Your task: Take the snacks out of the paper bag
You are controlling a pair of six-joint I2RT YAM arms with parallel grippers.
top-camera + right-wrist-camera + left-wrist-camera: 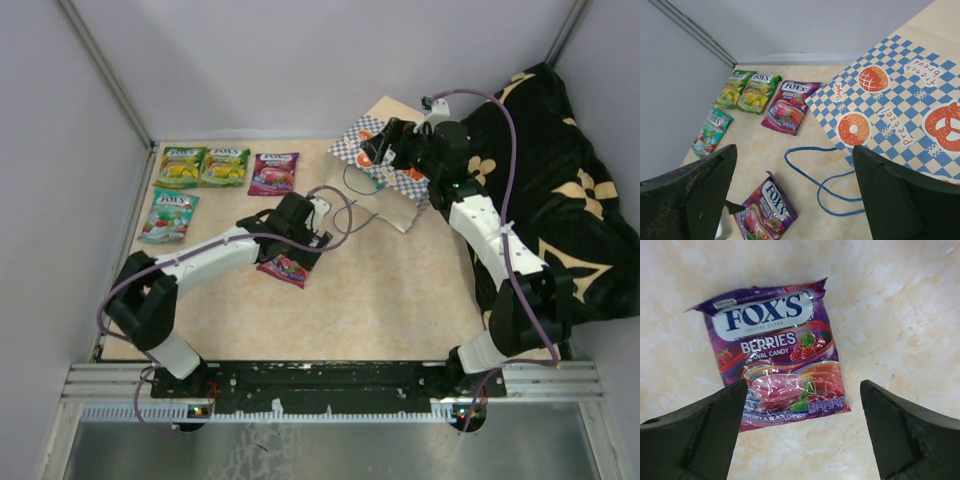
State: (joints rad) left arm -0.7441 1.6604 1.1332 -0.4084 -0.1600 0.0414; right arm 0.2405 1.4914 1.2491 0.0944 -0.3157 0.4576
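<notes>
Left gripper is open. The purple pouch lies flat just ahead between its fingers, with one corner hidden behind a finger. Right gripper gapes too. The bag is ahead to its right, cut off, its mouth unseen. Four pouches lie ahead to its left.

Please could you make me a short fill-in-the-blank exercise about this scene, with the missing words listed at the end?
The berries pouch under the left pincer is mainly ____ in colour.
The paper bag has cord handles coloured ____.
The left pincer and the right pincer both stand ____.
In all, ____ pouches lie on the table.
Missing words: purple; blue; open; five.
</notes>
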